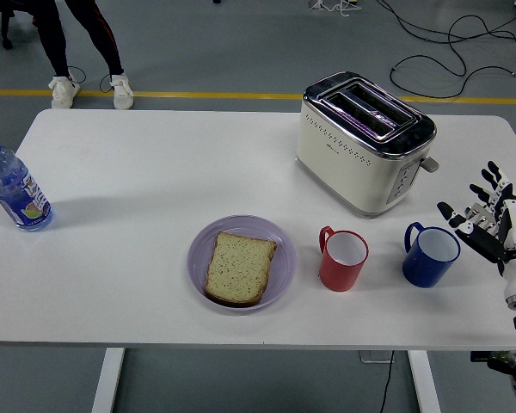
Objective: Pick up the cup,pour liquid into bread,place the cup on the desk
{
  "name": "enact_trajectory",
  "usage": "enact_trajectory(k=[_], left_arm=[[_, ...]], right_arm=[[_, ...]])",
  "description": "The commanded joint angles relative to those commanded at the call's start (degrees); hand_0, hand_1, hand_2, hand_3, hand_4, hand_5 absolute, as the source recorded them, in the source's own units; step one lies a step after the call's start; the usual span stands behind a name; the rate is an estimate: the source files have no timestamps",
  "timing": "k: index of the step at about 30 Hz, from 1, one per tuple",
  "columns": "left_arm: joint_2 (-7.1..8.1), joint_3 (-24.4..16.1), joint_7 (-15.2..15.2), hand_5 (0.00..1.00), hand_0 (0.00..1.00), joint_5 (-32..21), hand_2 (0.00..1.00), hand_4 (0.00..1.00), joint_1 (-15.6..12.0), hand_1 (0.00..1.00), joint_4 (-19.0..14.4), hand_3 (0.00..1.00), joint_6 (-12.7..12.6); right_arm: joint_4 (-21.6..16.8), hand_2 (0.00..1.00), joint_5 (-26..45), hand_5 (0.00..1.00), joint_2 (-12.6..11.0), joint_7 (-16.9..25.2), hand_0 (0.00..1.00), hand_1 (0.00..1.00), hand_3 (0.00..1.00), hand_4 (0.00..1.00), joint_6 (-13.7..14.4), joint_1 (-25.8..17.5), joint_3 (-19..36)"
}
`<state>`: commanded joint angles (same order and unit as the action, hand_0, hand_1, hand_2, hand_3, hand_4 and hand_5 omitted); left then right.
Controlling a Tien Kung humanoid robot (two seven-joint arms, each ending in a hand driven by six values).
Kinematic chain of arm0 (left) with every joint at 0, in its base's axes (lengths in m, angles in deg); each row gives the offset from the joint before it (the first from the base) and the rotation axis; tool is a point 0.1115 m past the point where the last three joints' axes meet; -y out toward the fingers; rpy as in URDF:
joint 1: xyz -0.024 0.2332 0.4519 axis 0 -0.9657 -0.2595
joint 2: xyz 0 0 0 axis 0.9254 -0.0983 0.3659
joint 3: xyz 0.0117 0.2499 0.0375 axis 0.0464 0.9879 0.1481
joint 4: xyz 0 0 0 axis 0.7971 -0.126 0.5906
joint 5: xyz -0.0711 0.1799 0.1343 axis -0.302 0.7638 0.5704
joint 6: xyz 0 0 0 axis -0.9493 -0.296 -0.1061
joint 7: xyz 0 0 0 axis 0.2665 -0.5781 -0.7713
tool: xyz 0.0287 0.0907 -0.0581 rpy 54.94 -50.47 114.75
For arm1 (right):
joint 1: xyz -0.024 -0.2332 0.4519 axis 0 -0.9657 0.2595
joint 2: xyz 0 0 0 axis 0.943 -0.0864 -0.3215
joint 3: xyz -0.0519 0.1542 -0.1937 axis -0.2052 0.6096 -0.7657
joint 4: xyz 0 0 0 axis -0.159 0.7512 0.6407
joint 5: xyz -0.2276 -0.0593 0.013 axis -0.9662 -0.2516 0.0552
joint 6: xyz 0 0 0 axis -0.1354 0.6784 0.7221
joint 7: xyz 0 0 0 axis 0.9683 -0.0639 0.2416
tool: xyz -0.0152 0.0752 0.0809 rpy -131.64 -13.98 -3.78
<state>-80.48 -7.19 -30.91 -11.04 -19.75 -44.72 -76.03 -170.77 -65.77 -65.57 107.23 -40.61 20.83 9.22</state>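
The robot's right hand (490,219) is up by the blue cup (430,255), fingers spread wide, holding nothing.

The blue cup stands upright on the white table (138,172), just left of the hand and not touching it. A red cup (342,259) stands beside it. The bread (239,267) lies on a purple plate (279,274) further left. A toaster (364,141) sits behind the cups, and a water bottle (13,188) stands far left.

No readable text anywhere; label on the water bottle (15,196) and mark on the toaster (361,142) too small.
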Motion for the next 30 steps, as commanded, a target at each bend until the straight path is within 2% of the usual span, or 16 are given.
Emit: enact_trajectory(k=[9,15,16,30], left_arm=[[-0.01,-0.4,-0.1,0.937,0.674,0.5,0.738,0.429,0.0,0.712,0.0,0.666,-0.1],[0.00,-0.5,0.0,0.937,0.674,0.5,0.738,0.430,0.3,0.712,0.0,0.663,-0.1],[0.01,-0.5,0.0,0.934,0.674,0.4,0.738,0.429,0.4,0.711,0.0,0.662,-0.1],[-0.03,-0.8,-0.1,0.934,0.674,0.5,0.738,0.429,0.6,0.711,0.0,0.662,-0.1]], right_arm=[[-1.1,0.916,0.6,0.316,0.2,0.2,0.902,0.801,0.978,0.943,0.3,-0.3,0.9],[-0.7,0.912,0.5,0.299,0.4,-0.7,0.902,0.800,0.961,0.924,-0.4,-0.3,1.3],[-0.6,0.887,0.6,0.253,0.4,-1.0,0.899,0.789,0.908,0.874,-0.6,-0.2,1.3],[-0.2,0.873,1.8,0.225,0.8,-2.2,0.891,0.784,0.903,0.841,-1.3,0.2,1.8]])
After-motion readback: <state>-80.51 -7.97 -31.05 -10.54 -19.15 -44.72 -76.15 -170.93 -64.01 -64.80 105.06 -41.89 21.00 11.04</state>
